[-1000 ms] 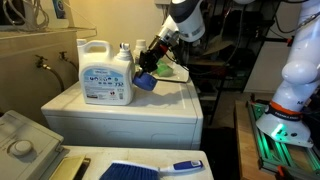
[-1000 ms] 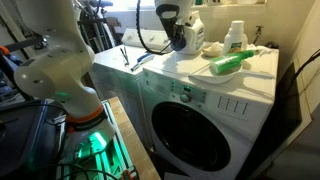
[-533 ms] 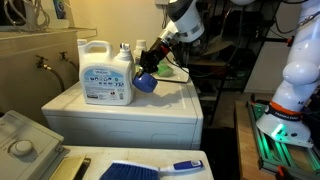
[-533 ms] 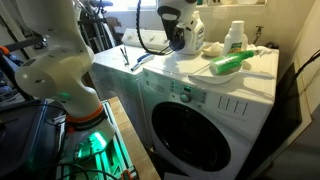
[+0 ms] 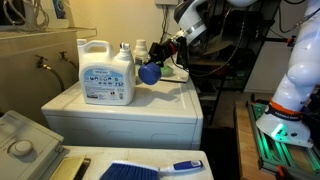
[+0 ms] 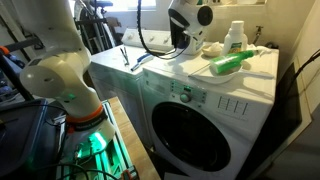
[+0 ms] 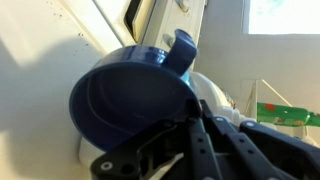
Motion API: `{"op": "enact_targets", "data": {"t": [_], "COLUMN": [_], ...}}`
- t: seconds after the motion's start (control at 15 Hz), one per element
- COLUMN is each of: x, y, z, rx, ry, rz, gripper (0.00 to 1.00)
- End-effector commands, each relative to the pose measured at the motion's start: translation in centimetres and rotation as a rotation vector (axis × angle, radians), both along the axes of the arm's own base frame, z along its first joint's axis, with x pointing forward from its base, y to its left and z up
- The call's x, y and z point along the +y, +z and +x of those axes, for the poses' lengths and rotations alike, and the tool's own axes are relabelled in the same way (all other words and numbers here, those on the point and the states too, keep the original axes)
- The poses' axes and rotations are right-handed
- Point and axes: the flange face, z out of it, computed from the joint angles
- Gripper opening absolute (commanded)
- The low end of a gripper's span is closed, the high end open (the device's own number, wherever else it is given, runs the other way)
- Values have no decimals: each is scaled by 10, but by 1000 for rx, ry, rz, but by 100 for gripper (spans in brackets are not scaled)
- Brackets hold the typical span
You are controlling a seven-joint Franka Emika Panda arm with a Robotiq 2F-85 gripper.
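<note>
**Blue cup lifts clear of the washer top**

Raised and carried away from the detergent jug (image 5: 107,75) since a second ago, the blue cup (image 5: 149,72) now hangs in the air above the white counter (image 5: 150,108), touching nothing but the jaws that hold it. The wrist view shows the cup (image 7: 130,95) tipped on its side with its open mouth toward the camera and the dark jaws clamped on its wall.

By the look of it, the pick-up is done: the cup is gripped and off the surface. It has not been set down anywhere.

The jug stands just beside the cup, upright, with one small bottle (image 5: 132,48) behind it. A green item (image 6: 228,63) lies in a white pan on the counter (image 6: 170,72) near the far edge in an exterior view, and a white bottle with a green label (image 6: 235,38) stands beyond it. The broadest bare stretch of counter lies in front of the jug, running out to the front edge, where the surface drops away to the washer door (image 6: 195,125). A blue brush (image 5: 150,168) lies on a separate surface in the foreground, well apart from the arm's reach.
</note>
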Motion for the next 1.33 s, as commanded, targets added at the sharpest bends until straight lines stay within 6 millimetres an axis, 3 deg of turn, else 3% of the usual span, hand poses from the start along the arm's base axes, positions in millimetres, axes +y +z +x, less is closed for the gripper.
{"op": "enact_targets", "data": {"t": [0.0, 0.27, 0.47, 1.27], "x": [-23, -45, -51, -25], "y": [-18, -41, -56, -109], "z": [-25, -36, -35, -17], "rx": [33, 21, -50, -219], "ry": [-70, -159, -209, -368], "rz": [35, -8, -16, 146], "gripper": [2, 2, 2, 2]}}
